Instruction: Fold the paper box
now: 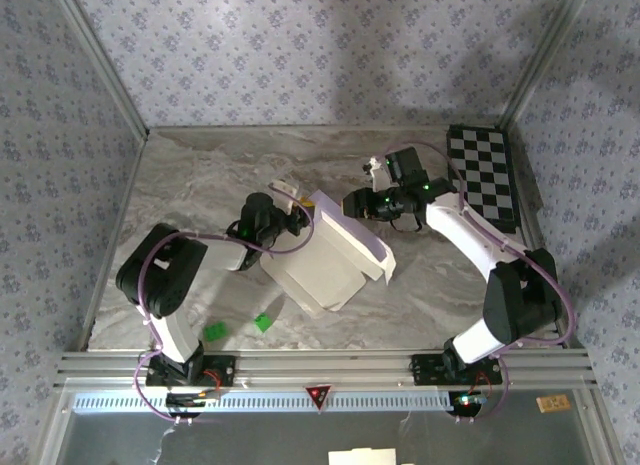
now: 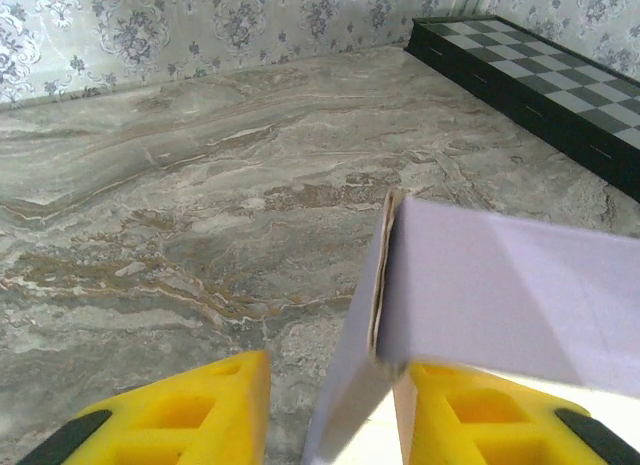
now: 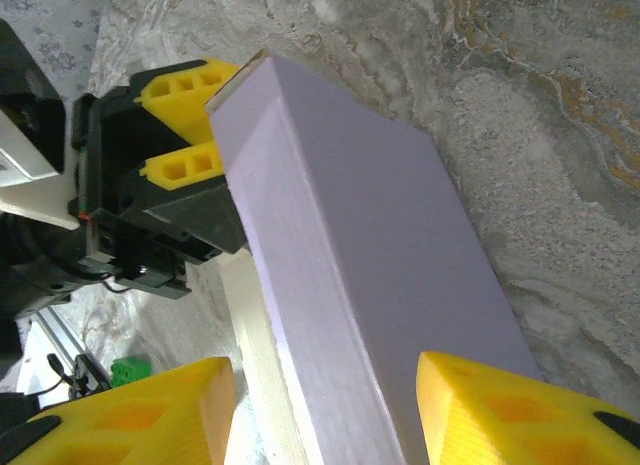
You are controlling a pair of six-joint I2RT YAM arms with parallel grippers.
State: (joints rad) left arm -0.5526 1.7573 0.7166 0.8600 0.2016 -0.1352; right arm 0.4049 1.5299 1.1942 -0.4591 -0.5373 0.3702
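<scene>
The paper box (image 1: 325, 250), pale lilac outside and cream inside, lies partly folded at the table's middle with one long wall raised. My left gripper (image 1: 295, 217) is at that wall's left end. In the left wrist view the wall's corner edge (image 2: 385, 275) stands between the yellow fingers (image 2: 180, 415), close against the right one, with bare table showing beside the left one; the gripper (image 2: 335, 415) is open. My right gripper (image 1: 350, 203) hovers above and behind the same wall (image 3: 350, 245), near its middle. It (image 3: 325, 415) is open, with a gap beside its left finger (image 3: 140, 415).
A black-and-white checkerboard (image 1: 485, 175) lies at the back right, near the right arm. Two small green bits (image 1: 214, 332) (image 1: 263, 322) sit near the front left by the left arm's base. Wallpapered walls enclose the marble table (image 1: 200, 175) on three sides.
</scene>
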